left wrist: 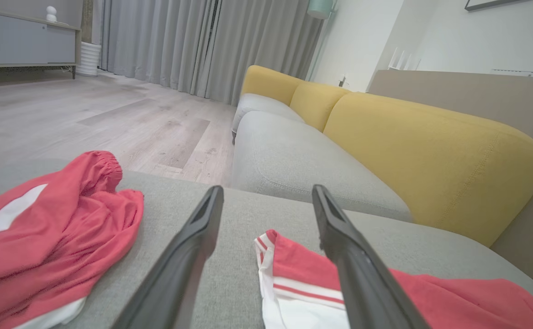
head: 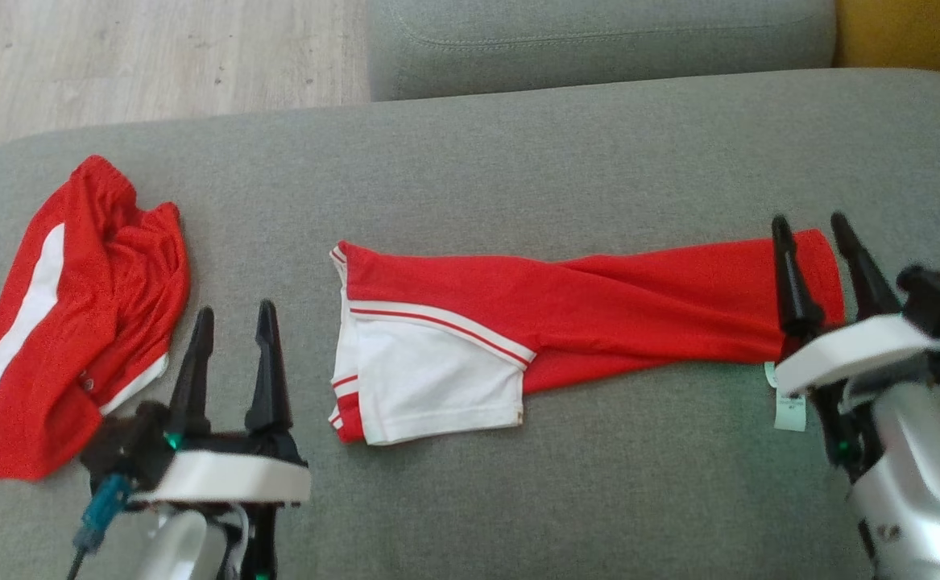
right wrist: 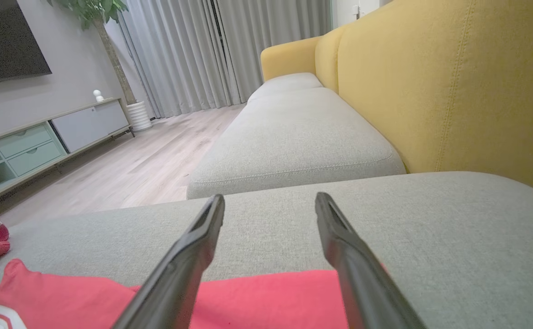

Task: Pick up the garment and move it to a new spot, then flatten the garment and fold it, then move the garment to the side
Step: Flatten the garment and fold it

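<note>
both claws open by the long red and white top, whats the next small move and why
Probably close the right claw on the right end of the top. It lies as a long narrow strip on the grey cushion, both claws stand open, and the right one sits over that end, so gripping there would start a fold toward the left claw.

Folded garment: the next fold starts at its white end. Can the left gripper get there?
Probably yes. The left gripper, open, sits left of the white end of the folded garment, bare cushion between; the crumpled garment lies on its other side.
</note>
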You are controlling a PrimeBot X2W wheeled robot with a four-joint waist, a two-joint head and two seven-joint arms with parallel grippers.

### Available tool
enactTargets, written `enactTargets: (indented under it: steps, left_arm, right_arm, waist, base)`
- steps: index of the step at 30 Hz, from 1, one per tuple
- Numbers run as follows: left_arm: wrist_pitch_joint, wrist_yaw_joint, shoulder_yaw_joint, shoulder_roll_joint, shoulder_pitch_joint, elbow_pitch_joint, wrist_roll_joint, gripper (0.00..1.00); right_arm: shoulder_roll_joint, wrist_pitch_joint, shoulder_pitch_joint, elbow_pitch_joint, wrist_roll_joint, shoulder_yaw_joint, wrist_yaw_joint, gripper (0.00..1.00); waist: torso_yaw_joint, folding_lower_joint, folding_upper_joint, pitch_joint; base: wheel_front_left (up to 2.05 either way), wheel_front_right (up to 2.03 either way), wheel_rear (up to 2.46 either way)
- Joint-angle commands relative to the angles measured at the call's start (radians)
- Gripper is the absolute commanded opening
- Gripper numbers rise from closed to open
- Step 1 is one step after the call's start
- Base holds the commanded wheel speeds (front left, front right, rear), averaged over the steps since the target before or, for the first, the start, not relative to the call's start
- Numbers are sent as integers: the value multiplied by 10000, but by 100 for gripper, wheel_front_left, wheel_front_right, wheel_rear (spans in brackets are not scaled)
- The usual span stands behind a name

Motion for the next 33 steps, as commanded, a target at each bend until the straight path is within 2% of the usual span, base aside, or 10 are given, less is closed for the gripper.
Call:
enactTargets:
  steps: [1, 6, 7, 10, 11, 16, 22, 26, 33]
  left_arm:
    - [-91, -258, 837, -183, -111, -394, 497, 100]
    - [-92, -989, 1353, -767, 163, -145, 1328, 100]
    - [-92, -1244, 1552, -913, 84, -35, 1548, 100]
    - [-92, -1559, 1757, -1106, -64, 135, 1805, 100]
    - [-92, -1559, 1757, -1106, -64, 135, 1805, 100]
    - [-92, -1901, 1872, -1388, -294, 395, 2086, 100]
    - [-93, -2131, 2088, -1555, -531, 594, 2264, 100]
    - [-93, -2223, 2222, -1620, -650, 660, 2355, 100]
    - [-93, -2315, 2432, -1680, -847, 725, 2503, 100]
  right_arm:
    - [263, -135, 134, -515, -420, -288, -7, 100]
    - [693, 222, 507, -892, -1249, -1082, -7, 100]
    - [776, 537, 476, -861, -1559, -1632, -7, 100]
    - [1040, 1341, 350, -392, -2100, -2735, -7, 100]
    - [1040, 1341, 350, -392, -2100, -2735, -7, 100]
    - [1773, 2487, 22, 337, -3225, -4704, -7, 100]
    - [2197, 3001, -261, 525, -4228, -5994, -7, 100]
    - [2268, 3179, -485, 649, -4430, -6452, -7, 100]
    - [2278, 3214, -756, 1189, -3719, -5874, -7, 100]
  waist:
    - [60, 1, 0, -22]
    - [134, 1, 0, 94]
    - [158, 1, 0, 217]
    - [179, 1, 0, 460]
    - [179, 1, 0, 460]
    - [271, 1, 0, 915]
    - [317, 1, 0, 1368]
    - [315, 1, 0, 1576]
    - [250, 1, 0, 1818]
  base:
    - [0, 0, 0]
    - [0, 0, 0]
    - [0, 0, 0]
    - [0, 0, 0]
    - [0, 0, 0]
    - [0, 0, 0]
    - [0, 0, 0]
    - [0, 0, 0]
    - [0, 0, 0]
